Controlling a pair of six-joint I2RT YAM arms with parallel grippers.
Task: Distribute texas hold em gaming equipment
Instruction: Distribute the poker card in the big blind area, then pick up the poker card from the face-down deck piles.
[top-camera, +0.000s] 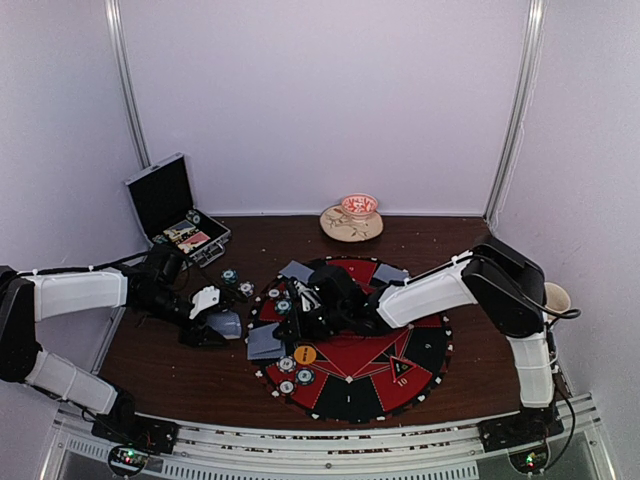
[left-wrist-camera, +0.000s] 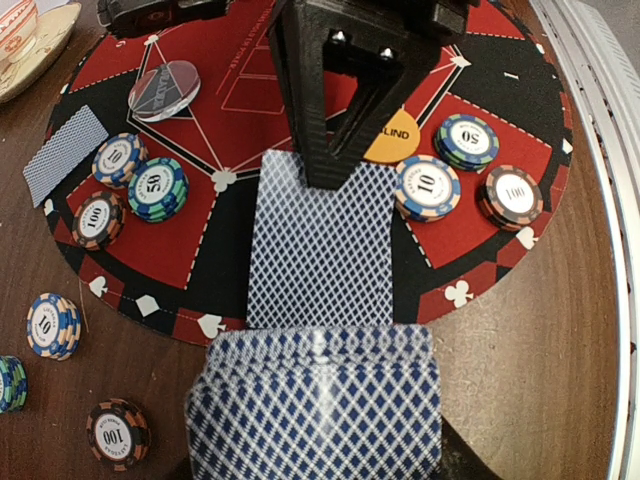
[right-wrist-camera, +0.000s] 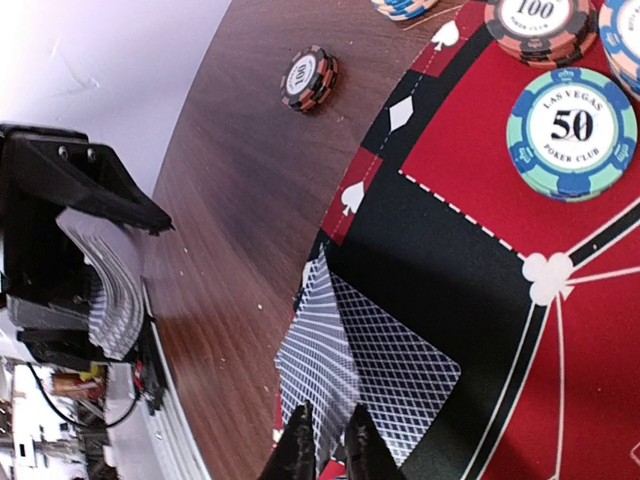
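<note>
Brown table (top-camera: 200, 385), red-black mat (top-camera: 400, 375): right gripper (right-wrist-camera: 328, 442) tips, nearly together, stand at a card's (right-wrist-camera: 400, 370) end; grip unclear. Left gripper (top-camera: 212, 320) clamps the deck (left-wrist-camera: 310, 410) just beside.

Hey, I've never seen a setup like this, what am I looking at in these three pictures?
These are two robot arms bolted to a wooden table, each ending in a two-finger gripper. One picture looks down from above; the other two come from wrist cameras. On the table lies a round red-and-black mat with stacks of poker chips, and an open black case at the back. The left gripper holds a deck of playing cards. The right gripper has its tips at the edge of a card lying face-down on the mat.
</note>
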